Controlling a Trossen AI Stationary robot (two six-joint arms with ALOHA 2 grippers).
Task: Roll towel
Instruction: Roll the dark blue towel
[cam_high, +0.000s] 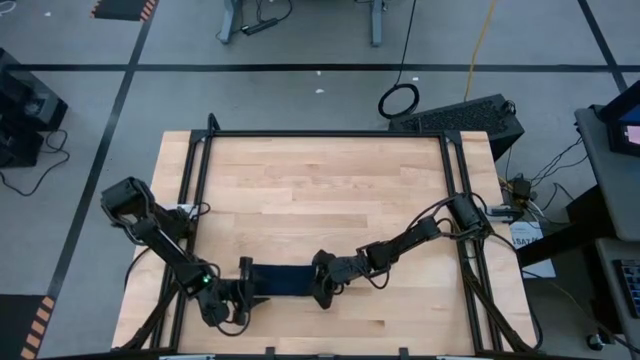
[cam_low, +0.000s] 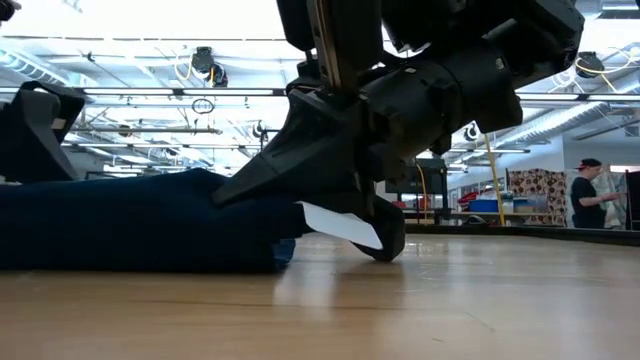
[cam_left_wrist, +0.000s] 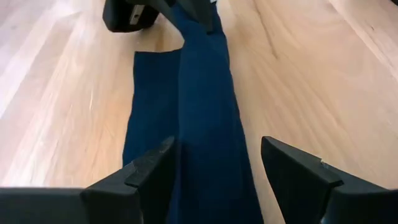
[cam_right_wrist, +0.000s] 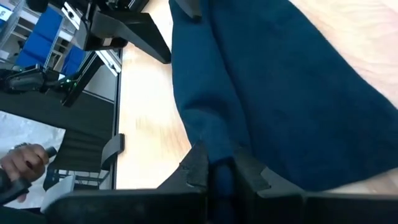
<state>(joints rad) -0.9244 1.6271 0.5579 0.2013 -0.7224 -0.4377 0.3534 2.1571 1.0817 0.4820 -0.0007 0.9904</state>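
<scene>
The dark navy towel (cam_high: 283, 280) lies on the wooden table as a narrow, folded strip that runs left to right near the near edge. It also shows in the low view (cam_low: 130, 220). Its white tag (cam_low: 340, 222) sticks out at the right end. My right gripper (cam_high: 322, 287) is shut on that right end. My left gripper (cam_high: 245, 288) is at the left end and open. Its fingers (cam_left_wrist: 152, 168) stand on either side of the strip's raised fold (cam_left_wrist: 205, 112). My right gripper pinches a raised fold of the towel's right end (cam_right_wrist: 221, 163) between its two fingers, with several layers in the pinch. The fingers slant down from the table's right (cam_low: 385, 245). The rest of the towel lies slack on the table. I cannot tell whether my left gripper's fingers touch the cloth.
Black frame rails run along the table's left (cam_high: 200, 200) and right (cam_high: 460, 190) sides. Bare wood (cam_high: 320, 190) lies beyond the towel. A person (cam_low: 585, 195) stands far behind the table, and a hand (cam_right_wrist: 22, 158) shows off the table's edge.
</scene>
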